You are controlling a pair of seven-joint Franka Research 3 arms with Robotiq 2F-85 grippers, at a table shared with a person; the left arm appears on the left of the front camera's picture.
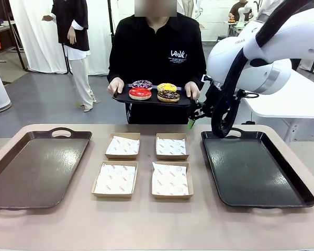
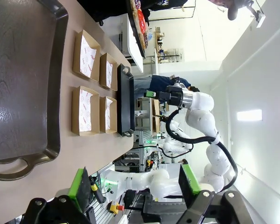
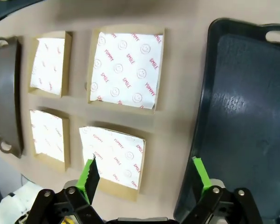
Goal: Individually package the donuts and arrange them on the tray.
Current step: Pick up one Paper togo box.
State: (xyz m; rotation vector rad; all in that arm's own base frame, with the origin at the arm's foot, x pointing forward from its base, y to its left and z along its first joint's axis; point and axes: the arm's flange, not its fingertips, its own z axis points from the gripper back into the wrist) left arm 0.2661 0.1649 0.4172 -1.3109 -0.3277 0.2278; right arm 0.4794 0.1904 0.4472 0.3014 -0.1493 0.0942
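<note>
Four paper-lined boxes [image 1: 115, 179] sit in a two-by-two block at the middle of the worktop [image 1: 146, 225]. Beyond the block, past the worktop's far edge, a person [image 1: 157, 47] holds a small black tray [image 1: 153, 101] in the air, one hand [image 1: 115, 86] at one end and the other hand [image 1: 192, 90] at the opposite end. All four donuts lie on it, close together in a square. The red donut [image 1: 139, 93] and chocolate donut [image 1: 168, 95] are nearer the boxes, with the purple donut [image 1: 142, 83] and yellow donut [image 1: 167, 87] behind them.

A large dark tray [image 1: 36, 167] lies on the worktop to the left of the boxes, and a second dark tray [image 1: 251, 172] to their right. The right arm [image 1: 261, 57] reaches in above the boxes' far right corner. The right arm's jaws stand wide apart and hold nothing, their green pads [image 3: 89, 173] hanging over the boxes and the tray on their right. The left arm's jaws are likewise spread wide and hold nothing, out past the tray on the boxes' left.
</note>
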